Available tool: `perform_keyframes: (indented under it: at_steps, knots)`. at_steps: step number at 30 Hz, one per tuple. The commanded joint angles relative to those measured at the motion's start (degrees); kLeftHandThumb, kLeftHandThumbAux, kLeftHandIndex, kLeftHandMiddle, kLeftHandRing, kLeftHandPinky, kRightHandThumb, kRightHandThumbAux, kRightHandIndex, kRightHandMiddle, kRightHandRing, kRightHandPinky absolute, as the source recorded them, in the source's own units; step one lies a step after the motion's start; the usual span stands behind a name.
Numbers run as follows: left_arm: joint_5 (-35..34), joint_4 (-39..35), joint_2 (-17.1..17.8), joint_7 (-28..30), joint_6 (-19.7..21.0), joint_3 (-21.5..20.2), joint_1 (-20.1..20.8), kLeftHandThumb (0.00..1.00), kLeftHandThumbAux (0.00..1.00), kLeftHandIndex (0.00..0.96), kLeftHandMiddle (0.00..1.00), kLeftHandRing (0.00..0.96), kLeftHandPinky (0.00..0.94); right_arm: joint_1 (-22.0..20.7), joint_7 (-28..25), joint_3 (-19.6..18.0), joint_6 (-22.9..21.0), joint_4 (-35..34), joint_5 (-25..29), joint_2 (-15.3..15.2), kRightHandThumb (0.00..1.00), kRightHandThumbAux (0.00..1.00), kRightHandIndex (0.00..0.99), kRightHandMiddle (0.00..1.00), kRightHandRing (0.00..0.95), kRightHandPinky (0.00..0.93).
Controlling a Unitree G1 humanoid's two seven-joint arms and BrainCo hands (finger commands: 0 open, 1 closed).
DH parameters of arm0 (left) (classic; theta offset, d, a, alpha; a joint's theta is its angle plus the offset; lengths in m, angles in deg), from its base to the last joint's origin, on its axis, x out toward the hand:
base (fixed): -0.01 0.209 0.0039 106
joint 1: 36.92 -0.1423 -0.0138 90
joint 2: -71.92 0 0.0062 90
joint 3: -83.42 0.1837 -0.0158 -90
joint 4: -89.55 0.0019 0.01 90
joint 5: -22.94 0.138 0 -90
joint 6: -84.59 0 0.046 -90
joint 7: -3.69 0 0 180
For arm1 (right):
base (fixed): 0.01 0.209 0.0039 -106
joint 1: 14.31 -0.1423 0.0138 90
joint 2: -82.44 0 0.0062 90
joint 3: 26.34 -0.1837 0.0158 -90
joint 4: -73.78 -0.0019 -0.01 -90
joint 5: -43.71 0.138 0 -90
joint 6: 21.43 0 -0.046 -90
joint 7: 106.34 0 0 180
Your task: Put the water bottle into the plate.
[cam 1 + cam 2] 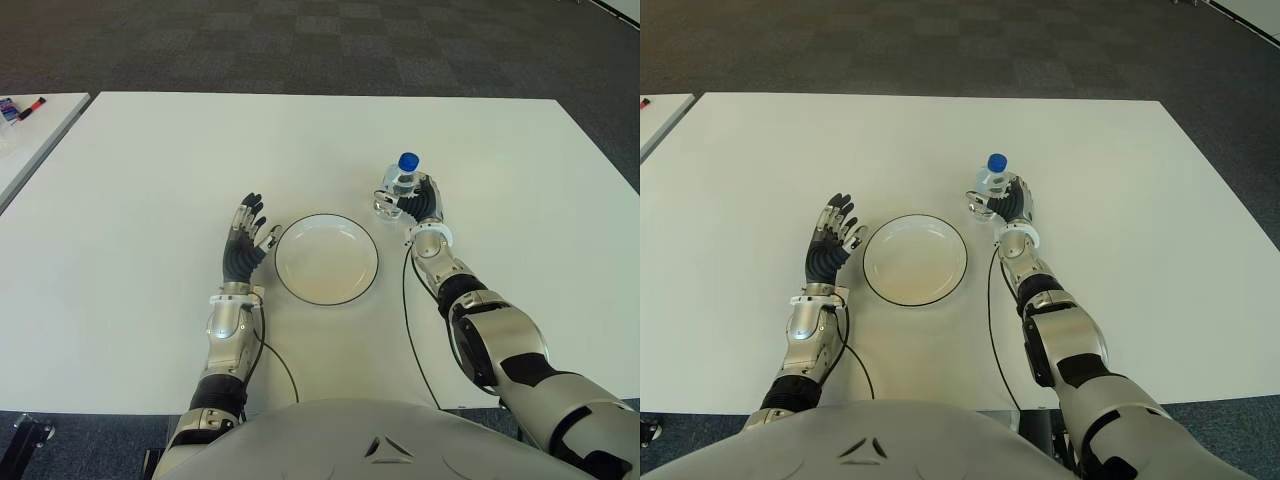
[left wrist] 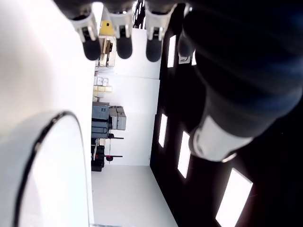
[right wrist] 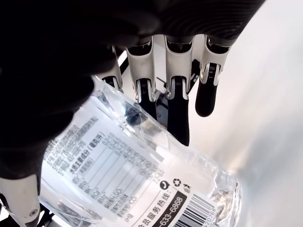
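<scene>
The clear water bottle (image 1: 403,185) with a blue cap (image 1: 408,160) stands on the white table (image 1: 150,180), right of and slightly behind the plate. My right hand (image 1: 418,208) is at its right side, palm against it. In the right wrist view the labelled bottle (image 3: 128,175) lies across the palm while the fingers (image 3: 176,90) curl around its far side. The white plate (image 1: 327,258) with a dark rim holds nothing. My left hand (image 1: 246,240) is raised just left of the plate, fingers spread and holding nothing.
A second white table (image 1: 30,135) with small items stands at the far left. Dark carpet (image 1: 320,45) lies beyond the table's far edge. A black cable (image 1: 410,330) runs along my right forearm.
</scene>
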Motion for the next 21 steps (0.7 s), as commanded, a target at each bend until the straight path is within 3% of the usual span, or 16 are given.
perform_keyframes:
  at_steps: [1, 7, 16, 21]
  knots:
    - [0.5, 0.5, 0.2, -0.2, 0.2, 0.1, 0.6, 0.303, 0.786, 0.067, 0.087, 0.073, 0.102, 0.5, 0.5, 0.1, 1.1, 0.4, 0.3, 0.3, 0.845, 0.675, 0.458, 0.445, 0.470, 0.474]
    - [0.4, 0.8, 0.2, 0.1, -0.2, 0.1, 0.8, 0.299, 0.784, 0.068, 0.088, 0.074, 0.103, 0.9, 0.8, 0.2, 2.2, 0.4, 0.2, 0.1, 0.844, 0.675, 0.457, 0.445, 0.471, 0.471]
    - [1.3, 0.9, 0.3, -0.7, -0.4, 0.1, 0.8, 0.304, 0.777, 0.068, 0.091, 0.078, 0.111, 1.3, 1.3, -0.1, 3.1, 0.8, 0.4, 0.2, 0.842, 0.676, 0.431, 0.466, 0.514, 0.540]
    - [1.7, 1.1, 0.3, -0.9, -0.6, 0.0, 0.9, 0.305, 0.778, 0.069, 0.091, 0.080, 0.115, 1.4, 2.3, -0.2, 2.8, 1.0, 0.4, 0.3, 0.840, 0.677, 0.417, 0.477, 0.521, 0.508]
